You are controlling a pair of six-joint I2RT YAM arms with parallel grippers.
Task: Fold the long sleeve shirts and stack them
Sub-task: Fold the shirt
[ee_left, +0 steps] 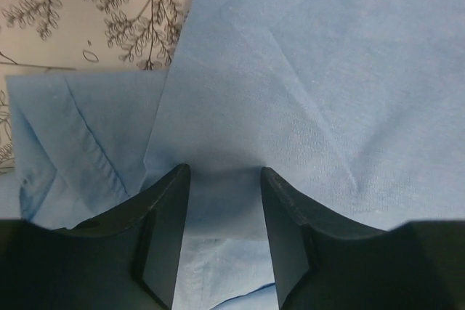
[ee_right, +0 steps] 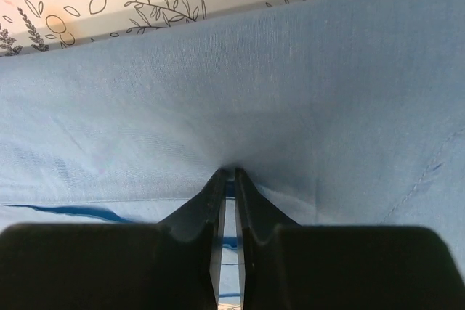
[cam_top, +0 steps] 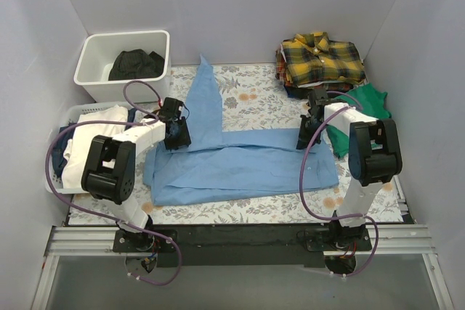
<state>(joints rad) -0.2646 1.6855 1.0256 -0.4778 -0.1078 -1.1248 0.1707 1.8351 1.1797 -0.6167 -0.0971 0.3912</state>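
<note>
The light blue shirt (cam_top: 240, 161) lies partly folded across the middle of the table, with one sleeve (cam_top: 205, 99) reaching towards the far wall. My left gripper (cam_top: 176, 136) is at the shirt's far left edge. In the left wrist view it (ee_left: 221, 173) is open, its jaws well apart with blue cloth (ee_left: 305, 92) lying between and under them. My right gripper (cam_top: 305, 138) is at the shirt's far right edge. In the right wrist view it (ee_right: 227, 173) is shut, pinching a fold of the blue cloth (ee_right: 218, 92). The yellow-and-black plaid shirt (cam_top: 322, 59) lies folded at the back right.
A green T-shirt (cam_top: 363, 107) lies beside the right arm. A white bin (cam_top: 94, 56) with a black garment (cam_top: 135, 63) stands at the back left. A laundry basket (cam_top: 73, 115) with white clothes sits at the left edge. The floral tablecloth (cam_top: 251, 96) shows around the shirt.
</note>
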